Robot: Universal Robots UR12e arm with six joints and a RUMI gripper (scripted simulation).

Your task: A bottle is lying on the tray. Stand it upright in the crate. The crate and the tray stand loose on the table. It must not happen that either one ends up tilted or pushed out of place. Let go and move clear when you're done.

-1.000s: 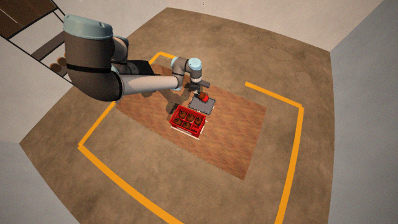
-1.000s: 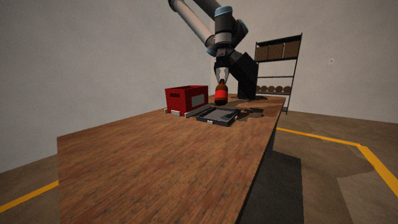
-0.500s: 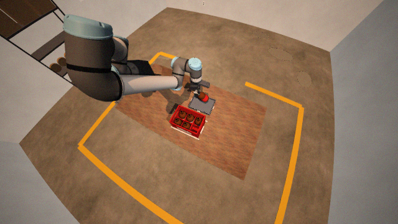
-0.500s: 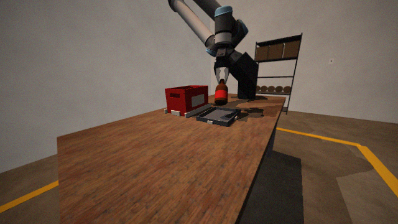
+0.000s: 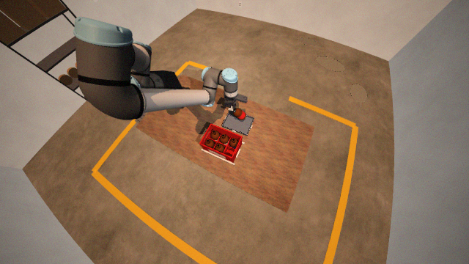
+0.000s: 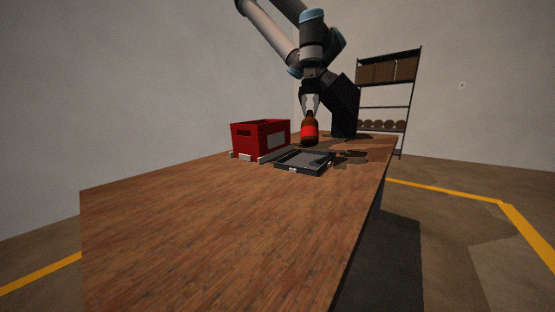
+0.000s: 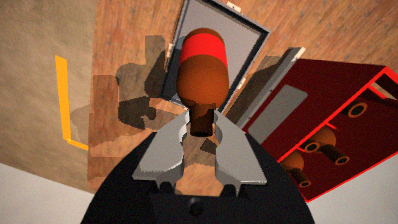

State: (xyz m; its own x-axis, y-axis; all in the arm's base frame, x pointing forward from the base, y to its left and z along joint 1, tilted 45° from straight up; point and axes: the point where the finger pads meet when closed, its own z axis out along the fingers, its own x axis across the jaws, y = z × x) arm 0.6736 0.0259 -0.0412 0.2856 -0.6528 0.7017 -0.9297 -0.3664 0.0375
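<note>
One crate — with six cells, five of them filled, so five bottles stand in it. One more bottle hangs in the gripper — six in total. One tray, one table, one arm, one shelf rack.

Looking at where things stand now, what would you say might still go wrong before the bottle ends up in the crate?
1. The gripper pinches the bottle only by its thin neck, so the hanging body could swing or slip in transit.
2. The red crate already holds five bottles; only one corner cell looks free, so a small misalignment might strike a divider or a neighbouring bottle.
3. The crate stands loose, so a bump could shift it.
</note>
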